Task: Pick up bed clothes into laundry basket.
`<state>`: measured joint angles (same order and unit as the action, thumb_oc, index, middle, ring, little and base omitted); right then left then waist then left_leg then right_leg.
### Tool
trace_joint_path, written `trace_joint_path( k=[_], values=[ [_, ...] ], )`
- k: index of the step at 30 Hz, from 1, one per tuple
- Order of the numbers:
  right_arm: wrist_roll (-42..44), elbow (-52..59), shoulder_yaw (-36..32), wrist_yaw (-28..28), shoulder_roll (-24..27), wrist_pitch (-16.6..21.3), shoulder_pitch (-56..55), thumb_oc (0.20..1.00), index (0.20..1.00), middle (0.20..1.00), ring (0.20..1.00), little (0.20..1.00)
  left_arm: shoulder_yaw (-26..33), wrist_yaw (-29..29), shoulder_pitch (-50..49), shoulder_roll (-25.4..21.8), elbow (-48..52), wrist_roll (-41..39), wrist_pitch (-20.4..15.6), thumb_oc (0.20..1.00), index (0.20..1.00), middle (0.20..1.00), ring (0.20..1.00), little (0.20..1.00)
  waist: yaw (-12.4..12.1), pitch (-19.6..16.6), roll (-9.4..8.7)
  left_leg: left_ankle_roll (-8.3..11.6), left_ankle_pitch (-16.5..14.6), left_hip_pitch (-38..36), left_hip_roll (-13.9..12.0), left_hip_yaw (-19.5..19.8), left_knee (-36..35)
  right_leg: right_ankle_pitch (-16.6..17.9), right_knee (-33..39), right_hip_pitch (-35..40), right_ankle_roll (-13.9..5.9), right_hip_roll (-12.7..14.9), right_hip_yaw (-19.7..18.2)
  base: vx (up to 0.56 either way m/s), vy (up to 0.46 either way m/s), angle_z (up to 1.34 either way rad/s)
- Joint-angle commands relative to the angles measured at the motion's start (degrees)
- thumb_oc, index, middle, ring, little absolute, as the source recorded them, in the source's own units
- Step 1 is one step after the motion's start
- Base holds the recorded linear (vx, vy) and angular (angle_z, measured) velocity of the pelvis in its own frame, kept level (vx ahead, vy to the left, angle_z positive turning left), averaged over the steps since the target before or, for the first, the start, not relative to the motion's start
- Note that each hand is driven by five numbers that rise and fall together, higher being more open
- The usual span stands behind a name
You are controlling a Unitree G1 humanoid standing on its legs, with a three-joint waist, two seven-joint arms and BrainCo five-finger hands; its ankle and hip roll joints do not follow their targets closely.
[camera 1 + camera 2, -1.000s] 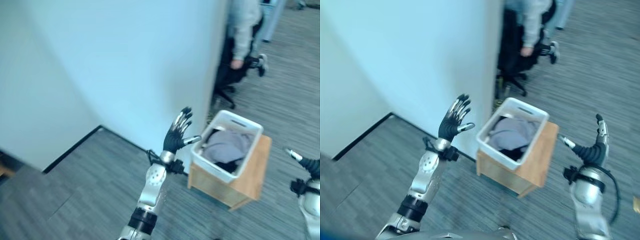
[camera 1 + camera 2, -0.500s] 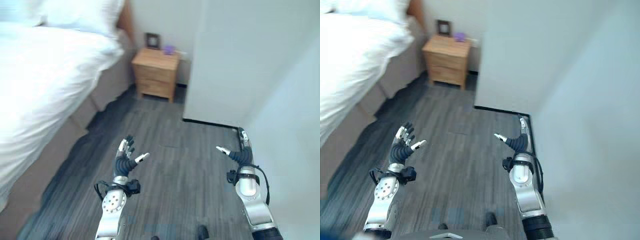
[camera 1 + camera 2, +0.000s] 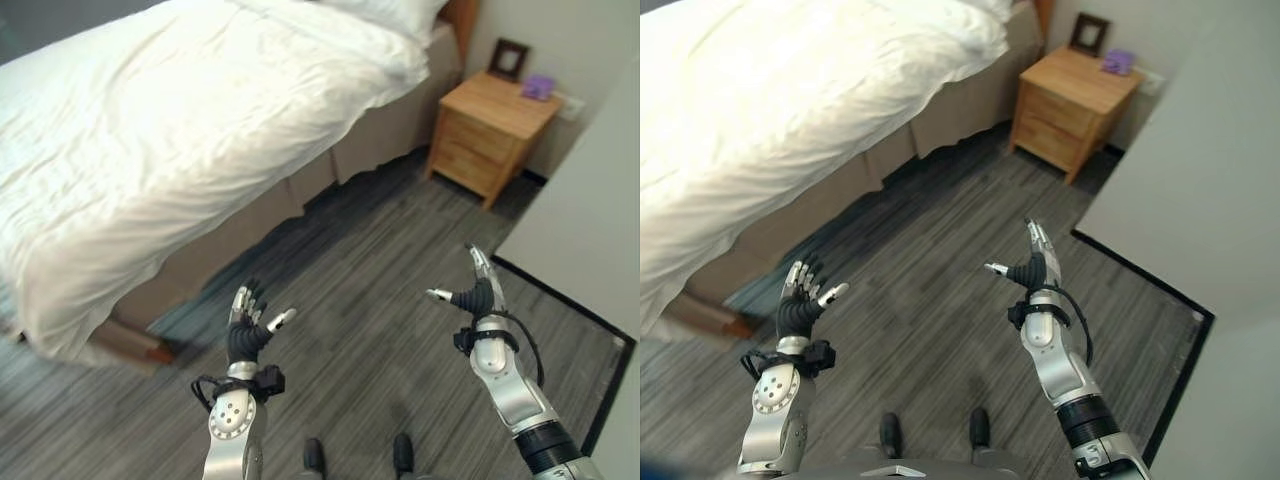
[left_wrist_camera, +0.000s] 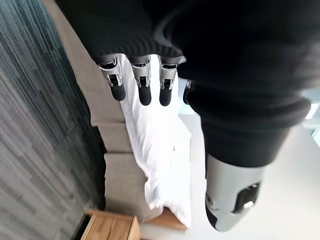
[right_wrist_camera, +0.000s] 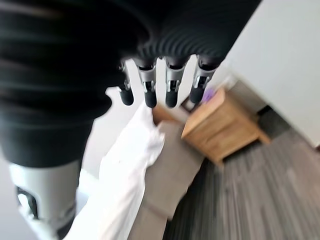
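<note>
My left hand (image 3: 247, 325) is raised in front of me above the grey plank floor (image 3: 370, 290), its fingers straight and a little spread, and it holds nothing. My right hand (image 3: 478, 295) is raised in the same way, thumb out to the side, fingers relaxed and also empty. Both hands are well apart from the bed (image 3: 190, 130), which stands beyond my left hand.

The thing of the task, as I judge it, is the white duvet (image 3: 150, 150) that covers the bed; its edge hangs down over the beige bed base (image 3: 230, 240) on the side that faces me. I see no separate garment lying on it. A white pillow (image 3: 400, 12) lies at the head end, and beside that end stands a wooden nightstand (image 3: 490, 125) with a small picture frame (image 3: 508, 58) and a purple object (image 3: 538, 86) on top.

The step in hand, I think, is the approach to the bed. To do it well I should walk closer first and stop when the hanging edge of the duvet is in easy reach, because from here the arms cannot arrive. I keep the fingers straight until they are over the cloth, then gather a thick fold near the edge with both hands, not a thin layer, so the heavy cover does not slip out. I also must keep the right arm away from the nightstand.
</note>
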<state>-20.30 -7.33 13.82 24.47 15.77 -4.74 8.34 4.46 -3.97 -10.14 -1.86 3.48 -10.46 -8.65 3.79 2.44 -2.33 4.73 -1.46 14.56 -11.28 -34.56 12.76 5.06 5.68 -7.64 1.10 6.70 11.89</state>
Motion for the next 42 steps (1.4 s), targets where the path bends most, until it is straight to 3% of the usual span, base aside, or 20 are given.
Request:
trace_joint_path(
  k=[1,3,7,10,11,12,13,14,15,16,20,21,24,26,27,29,31,34,37,42],
  values=[
    [-2.88,0.56,-1.06,-2.15,-0.5,1.2,2.27,1.0,1.0,1.0,1.0,1.0,2.42,0.83,0.72,-1.93,1.48,-1.34,-3.82,1.0,1.0,1.0,1.0,1.0,-0.57,-1.34,1.74,-0.53,-1.94,-9.05,-2.64,-5.74,-1.81,-4.81,-0.68,6.67,-5.48,5.34,11.92,0.21,0.009,0.95],
    [-1.4,1.83,-0.66,-4.03,-2.12,1.33,0.39,1.0,1.0,1.0,1.0,1.0,2.73,1.54,-1.47,-2.22,0.63,-1.56,-4.13,1.0,1.0,1.0,1.0,1.0,-0.56,-1.6,2.36,-1.13,0.29,-14.92,-0.71,-4.76,-10.03,-4.59,-0.68,9.91,-6.27,4.83,13.81,0.18,0.086,1.05],
    [1.45,1.78,-1.73,-4.93,-4.07,2.57,-1.27,1.0,1.0,1.0,1.0,1.0,2.54,3.11,0.23,-1.76,-1.33,-2.69,-3.9,1.0,1.0,1.0,1.0,1.0,-1.04,-2.25,1.89,-1.98,2.84,-16.03,0.76,-2.26,-15.8,-4.94,-0.81,12.82,-7.66,5.78,17.22,0.12,0.161,0.81],
    [4.86,3.75,-1.96,-6.92,-6.25,4.3,-2.02,1.0,1.0,1.0,1.0,1.0,1.59,3.82,0.93,-2.17,-0.03,-3.12,-3.06,1.0,1.0,1.0,1.0,1.0,-1.56,-1.43,1.58,-3.08,2.58,-16.93,1.72,0.51,-17.76,-6.39,-13.04,10.49,-10.33,9.86,18.08,0.08,0.212,0.82],
    [5.6,4.18,-2.03,-7.09,-6.68,4.6,-2.03,1.0,1.0,1.0,1.0,1.0,1.44,3.83,1.15,-2.21,-0.02,-3.4,-2.89,1.0,1.0,1.0,1.0,1.0,-1.58,-1.12,1.66,-3.14,2.37,-16.46,1.57,1.17,-17.76,-5.77,-16.35,8.92,-10.51,11.06,16.91,-0.02,0.106,0.64],
    [9.09,4.71,-2.09,-7.57,-8.7,5.78,-1.99,1.0,1.0,1.0,1.0,1.0,0.2,3.82,1.76,-2.35,-0.87,-3.55,-2.63,1.0,1.0,1.0,1.0,1.0,-1.72,-1.08,1.55,-3.13,2.14,-14.96,1.59,3.41,-17.76,-6.12,-19.49,4.17,-9.95,10.95,10.82,0.02,0.13,0.54],
    [10.15,4.55,-1.9,-7.87,-9.46,6.18,-2.24,1.0,1.0,1.0,1.0,1.0,-0.76,4.04,1.72,-2.46,-1.27,-3.39,-2.47,1.0,1.0,1.0,1.0,1.0,-1.32,-0.94,1.66,-2.91,1.88,-14.9,1.81,4.82,-17.76,-8.02,-18.77,2.92,-9.24,8.9,6.8,0.02,0.08,0.93],
    [10.16,4.52,-1.92,-7.88,-9.48,6.22,-2.21,1.0,1.0,1.0,1.0,1.0,-0.76,4.04,1.74,-2.47,-1.29,-3.39,-2.49,1.0,1.0,1.0,1.0,1.0,-1.54,-1.17,1.76,-2.87,2.09,-14.58,1.58,4.63,-17.76,-7.79,-18.7,2.48,-9.02,8.64,6.63,0.13,0.043,0.85],
    [11.78,5.31,-1.12,-8.09,-10.1,6.91,-2.5,1.0,1.0,1.0,1.0,1.0,-3.01,4.8,1.97,-2.67,-2.01,-2.84,-1.89,1.0,1.0,1.0,1.0,1.0,-0.61,-0.98,1.8,-2.28,1.46,-14.52,2.41,7.64,-17.76,-10.0,-14.95,0.59,-8.0,4.7,-2.16,0.15,0.012,0.87],
    [12.1,5.43,-0.68,-8.31,-10.29,7.07,-2.11,1.0,1.0,1.0,1.0,1.0,-3.52,5.17,1.92,-2.41,-2.46,-2.67,-1.65,1.0,1.0,1.0,1.0,1.0,-0.65,-1.2,1.75,-2.28,1.61,-14.18,2.66,8.39,-17.76,-9.18,-12.84,0.33,-7.32,3.91,-4.37,0.22,0.009,0.85],
    [13.15,4.61,0.03,-8.68,-10.79,7.45,-0.21,1.0,1.0,1.0,1.0,1.0,-5.39,5.43,3.13,-1.81,-7.3,-2.26,-1.28,1.0,1.0,1.0,1.0,1.0,0.93,-1.51,0.92,-2.11,-0.44,-15.14,4.29,11.21,-17.76,-3.21,-4.74,-1.98,-5.2,-0.59,-11.22,0.23,-0.081,0.76],
    [12.42,4.83,0.25,-8.63,-10.22,7.41,0.78,1.0,1.0,1.0,1.0,1.0,-6.0,5.15,4.07,-1.58,-8.95,-1.88,-0.97,1.0,1.0,1.0,1.0,1.0,1.77,-1.66,0.72,-2.09,-2.53,-16.89,5.74,12.78,-17.76,0.44,-2.26,-4.31,-3.43,-3.16,-12.32,0.37,-0.124,0.59],
    [10.7,4.93,1.36,-7.62,-8.25,7.36,2.66,1.0,1.0,1.0,1.0,1.0,-4.99,4.25,4.61,-0.94,-9.43,-1.1,-1.31,1.0,1.0,1.0,1.0,1.0,2.08,-2.47,0.8,-2.24,-4.94,-20.24,7.94,14.31,-17.76,0.78,-0.68,-1.24,-0.89,-3.44,-12.27,0.38,-0.121,0.35],
    [10.24,4.67,1.85,-7.59,-7.52,6.98,3.56,1.0,1.0,1.0,1.0,1.0,-4.55,3.97,4.53,-0.34,-9.72,-1.02,-1.4,1.0,1.0,1.0,1.0,1.0,2.12,-2.18,1.12,-1.77,-6.51,-22.01,8.47,13.92,-15.37,0.27,-0.68,0.76,-0.56,-3.54,-12.2,0.28,-0.189,-0.05],
    [8.98,4.63,1.95,-7.1,-5.9,6.61,5.37,1.0,1.0,1.0,1.0,1.0,-3.67,3.22,5.6,0.12,-9.77,-1.46,-1.3,1.0,1.0,1.0,1.0,1.0,1.74,-0.58,-0.19,-1.13,-10.37,-16.68,7.79,15.04,2.02,-0.16,-0.68,4.09,-0.54,-1.73,-10.55,0.21,-0.299,-0.1],
    [7.52,4.1,1.35,-5.82,-4.18,6.16,7.51,1.0,1.0,1.0,1.0,1.0,-3.05,2.33,8.85,-0.01,-10.95,-1.73,-1.58,1.0,1.0,1.0,1.0,1.0,2.04,0.52,-1.66,1.42,-7.41,-7.77,5.04,14.97,17.08,-0.73,-0.68,5.78,0.03,-0.3,-7.87,0.16,-0.306,0.18],
    [6.91,3.55,0.98,-5.5,-3.63,5.85,8.45,1.0,1.0,1.0,1.0,1.0,-2.93,1.73,10.88,-0.2,-12.27,-1.58,-1.73,1.0,1.0,1.0,1.0,1.0,2.65,0.87,-1.67,1.99,-6.71,-3.29,2.87,14.73,22.83,-1.25,-0.68,6.22,0.49,-0.44,-6.0,0.1,-0.115,0.71],
    [6.22,3.82,0.21,-5.32,-2.76,4.66,8.92,1.0,1.0,1.0,1.0,1.0,-2.89,0.93,11.22,0.27,-12.61,-1.17,-2.01,1.0,1.0,1.0,1.0,1.0,2.78,0.86,-0.85,-0.1,-8.2,-1.58,2.83,12.48,17.11,-3.11,-0.68,8.85,0.63,-0.74,-5.84,0.24,0.024,0.19],
    [3.45,2.88,1.68,-5.54,-1.63,4.36,7.9,1.0,1.0,1.0,1.0,1.0,-2.39,0.41,6.57,0.83,-7.95,-0.76,-2.56,1.0,1.0,1.0,1.0,1.0,1.99,1.06,1.76,-1.33,-1.83,-7.24,2.08,9.19,-2.5,-4.68,-0.68,10.32,-0.12,-0.76,-6.11,0.22,0.201,-0.21],
    [-0.08,-2.72,4.22,-3.55,-0.22,3.54,11.62,1.0,1.0,1.0,1.0,1.0,-1.08,1.46,3.45,1.22,-7.99,-1.86,-2.21,1.0,1.0,1.0,1.0,1.0,0.74,1.12,2.63,-0.64,2.8,-9.18,-1.11,9.43,-12.62,-7.39,-0.68,13.45,-2.42,2.0,-4.61,0.18,0.239,-0.21]
  ],
)
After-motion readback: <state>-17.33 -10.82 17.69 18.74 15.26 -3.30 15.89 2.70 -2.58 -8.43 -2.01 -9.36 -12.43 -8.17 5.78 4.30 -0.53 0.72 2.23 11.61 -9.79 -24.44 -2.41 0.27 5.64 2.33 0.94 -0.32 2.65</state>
